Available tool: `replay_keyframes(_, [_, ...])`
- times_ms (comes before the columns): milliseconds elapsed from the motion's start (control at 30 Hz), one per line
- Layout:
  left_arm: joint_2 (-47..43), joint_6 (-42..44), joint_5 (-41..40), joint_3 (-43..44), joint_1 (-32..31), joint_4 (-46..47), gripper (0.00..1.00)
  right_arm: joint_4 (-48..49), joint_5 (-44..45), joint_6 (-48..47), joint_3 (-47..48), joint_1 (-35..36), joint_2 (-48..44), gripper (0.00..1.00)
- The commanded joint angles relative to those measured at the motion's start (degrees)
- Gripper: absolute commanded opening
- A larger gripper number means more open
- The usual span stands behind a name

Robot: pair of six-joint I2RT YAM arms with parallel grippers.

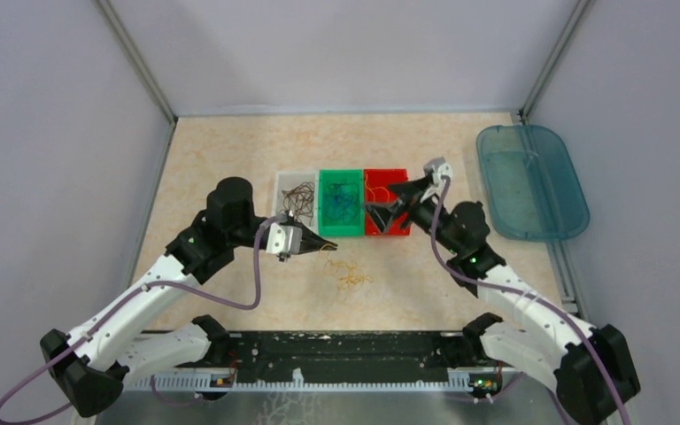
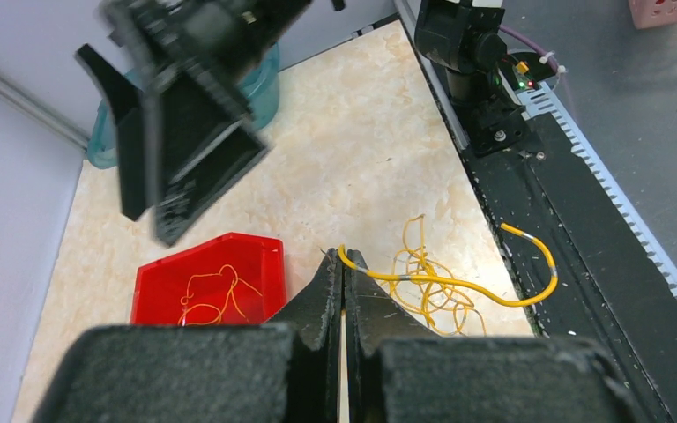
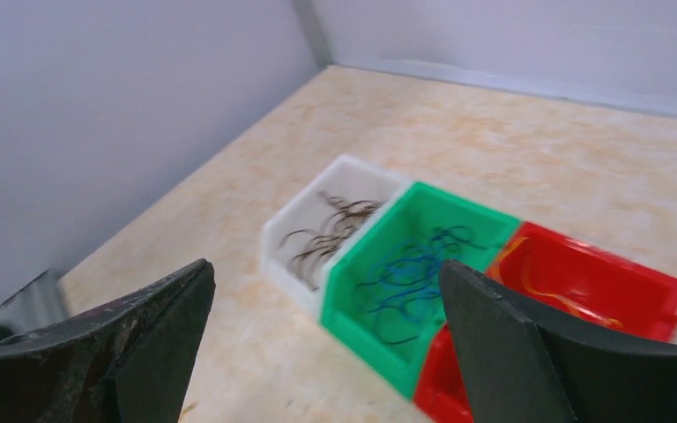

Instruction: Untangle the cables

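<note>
A small pile of yellow-orange cables (image 1: 351, 273) lies on the table in front of the bins; it also shows in the left wrist view (image 2: 432, 286). My left gripper (image 1: 329, 245) is shut on one yellow cable (image 2: 445, 282) at its tip, and the cable trails to the right over the pile. Brown cables (image 1: 299, 197) lie in the white bin, blue cables (image 1: 342, 200) in the green bin, and yellow ones (image 1: 376, 193) in the red bin. My right gripper (image 1: 391, 202) hangs open and empty above the red bin (image 1: 400, 223).
The white bin (image 3: 291, 216), green bin (image 3: 458, 207) and red bin (image 3: 635, 282) stand side by side mid-table. A teal tray (image 1: 531, 181) lies at the far right. A black rail (image 1: 319, 350) runs along the near edge. Grey walls enclose the table.
</note>
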Motion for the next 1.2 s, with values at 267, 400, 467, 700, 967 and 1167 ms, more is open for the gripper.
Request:
replay_keyframes(267, [1.5, 0.4, -0.4, 1.3, 0.2, 0.8, 0.0, 20.5, -38.8, 10.8, -8.7, 6.3, -4.3, 0.91])
replay_keyframes(400, [1.2, 1.3, 0.2, 1.6, 0.2, 0.3, 0.0, 19.7, -39.7, 9.2, -5.2, 11.5, 0.5, 0.87])
replay_keyframes(467, [1.4, 2.0, 1.1, 2.2, 0.1, -0.2, 0.0, 21.4, -40.4, 9.6, -3.8, 12.9, 3.9, 0.83])
replay_keyframes(700, [1.7, 2.5, 3.9, 5.5, 0.1, -3.5, 0.0, 33.2, -39.8, 16.1, -0.7, 15.2, 15.2, 0.59])
replay_keyframes(967, [1.5, 3.1, 6.1, 9.8, 0.1, -5.6, 0.0, 38.2, -36.4, 18.8, -0.9, 19.2, 21.8, 0.37])
replay_keyframes(1167, [3.6, 5.9, 6.2, 16.8, 0.1, -7.2, 0.0, 43.8, -31.4, 23.8, -4.8, 19.6, 24.8, 0.31])
